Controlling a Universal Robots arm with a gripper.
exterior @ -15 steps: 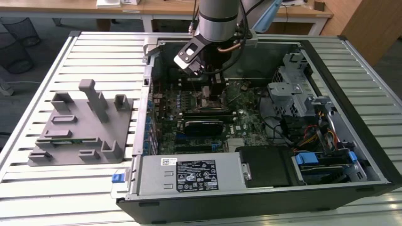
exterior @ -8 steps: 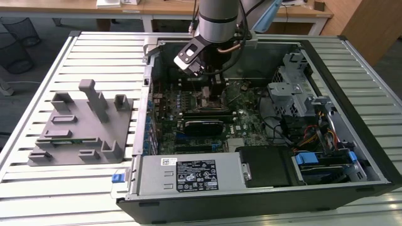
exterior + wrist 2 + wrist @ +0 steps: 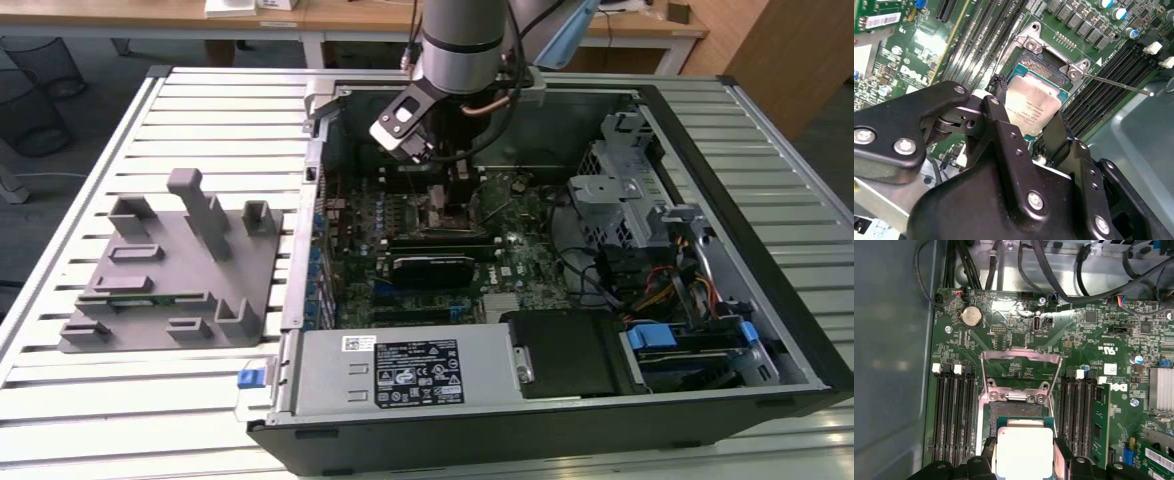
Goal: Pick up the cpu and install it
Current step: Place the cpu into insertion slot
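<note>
cpu (image 3: 1031, 107), second wrist view: pale metal top facing up, poised over the open socket (image 3: 1046, 62) and covering part of it. I cannot tell whether its underside touches the socket bed.
Gripper (image 3: 1026, 107), same view: the black fingers (image 3: 1004, 125) are clenched on two opposite edges of the cpu.
Lever (image 3: 1119, 84): a thin rod swung free, pointing away from the socket.
First wrist view: the cpu (image 3: 1024, 452) sits between the fingers (image 3: 988, 455) and looks level. It overlaps the nearer part of the socket (image 3: 1019, 410), with bare contacts showing beyond it. The load plate (image 3: 1020, 356) stands lifted, and a memory stick (image 3: 1100, 425) is seated just beside the slots.
Exterior view: the arm (image 3: 461, 40) reaches down into the open computer case (image 3: 747, 130), with the gripper (image 3: 454, 190) low over the motherboard (image 3: 527, 240). A grey fixture (image 3: 174, 270) lies well apart on the exterior view's left.
Step in hand: by my reading the pick-up is done and this is the seating stage (chip not let go, plate not closed).
Next move calls for: chip edges square to the socket frame, a level approach, no sideways slide over the contacts, and a gentle touch.
</note>
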